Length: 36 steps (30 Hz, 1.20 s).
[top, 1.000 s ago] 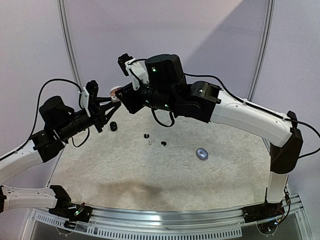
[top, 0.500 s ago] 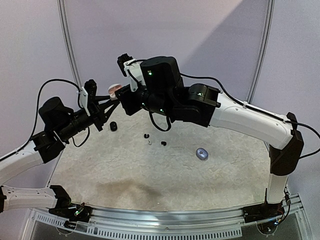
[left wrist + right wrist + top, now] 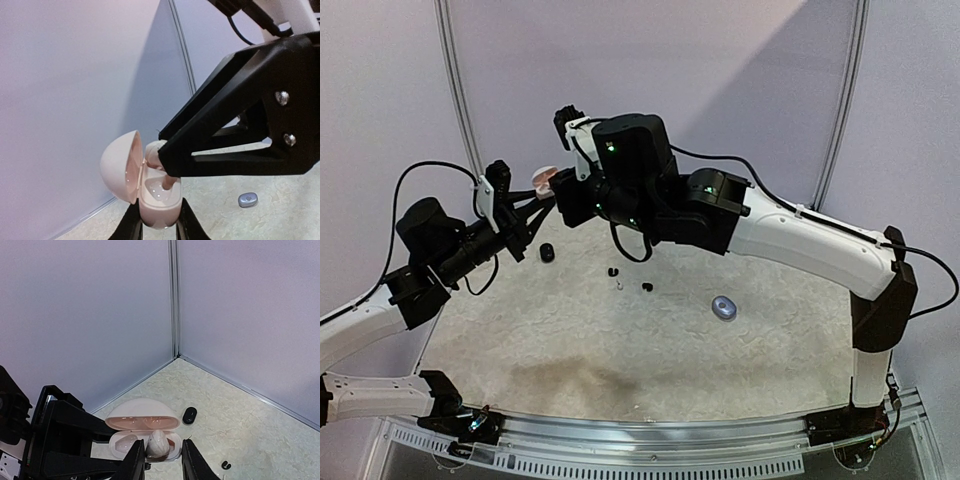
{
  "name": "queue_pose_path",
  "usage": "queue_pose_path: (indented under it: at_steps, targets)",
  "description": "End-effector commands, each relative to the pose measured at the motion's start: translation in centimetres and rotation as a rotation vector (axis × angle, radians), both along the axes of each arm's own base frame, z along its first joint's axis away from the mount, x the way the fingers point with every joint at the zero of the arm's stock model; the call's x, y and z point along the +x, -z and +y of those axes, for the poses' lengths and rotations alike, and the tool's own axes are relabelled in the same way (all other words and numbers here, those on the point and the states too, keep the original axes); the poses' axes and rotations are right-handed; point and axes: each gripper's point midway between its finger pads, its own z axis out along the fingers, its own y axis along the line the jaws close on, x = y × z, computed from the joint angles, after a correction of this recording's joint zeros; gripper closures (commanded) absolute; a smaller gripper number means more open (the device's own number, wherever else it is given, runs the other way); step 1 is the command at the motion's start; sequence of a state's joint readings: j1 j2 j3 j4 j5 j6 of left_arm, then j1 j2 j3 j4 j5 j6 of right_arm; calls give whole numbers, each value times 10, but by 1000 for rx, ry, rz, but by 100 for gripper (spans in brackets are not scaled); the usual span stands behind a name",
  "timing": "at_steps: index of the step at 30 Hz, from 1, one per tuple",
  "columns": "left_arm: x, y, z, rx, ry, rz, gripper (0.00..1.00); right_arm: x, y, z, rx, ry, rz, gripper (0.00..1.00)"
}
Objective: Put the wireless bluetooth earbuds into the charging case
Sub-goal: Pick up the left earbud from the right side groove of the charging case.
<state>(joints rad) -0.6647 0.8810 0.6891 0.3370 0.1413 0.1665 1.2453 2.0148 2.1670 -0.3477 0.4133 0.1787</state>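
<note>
Earbud seating: our left gripper (image 3: 159, 227) is clamping the open pale-pink pebble-shaped charging case (image 3: 150, 192); our right gripper (image 3: 159, 460), nearly closed, is lowering a whitish earbud (image 3: 158, 443)—we are aligning its stem with the empty socket.

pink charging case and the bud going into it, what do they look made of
Charging case: seemingly moulded plastic, pale pink with a smooth satin finish and soft highlights on the open lid. Earbud: likely plastic too, whitish, slightly glossy; too small to be sure.
</note>
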Motion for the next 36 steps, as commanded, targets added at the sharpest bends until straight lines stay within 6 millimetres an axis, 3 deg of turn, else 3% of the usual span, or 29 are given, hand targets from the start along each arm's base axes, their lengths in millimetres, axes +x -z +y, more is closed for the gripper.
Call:
queue_pose_path:
  at_steps: [1,14,20,26,36]
  targets:
    - [-5,-6,-1,-4,14,-38,100,-8,10,14,-26,-35,0,74]
    - [-2,-1,1,13,-4,-26,100,-9,6,10,-122,36,-102,72]
    - [-2,1,0,18,-3,-20,100,-22,2,21,-138,-26,-151,75]
    - [-3,-1,0,16,1,-26,100,-21,9,23,-164,-23,-151,75]
    - [-4,-3,0,16,7,-36,100,-19,12,22,-176,-15,-150,93]
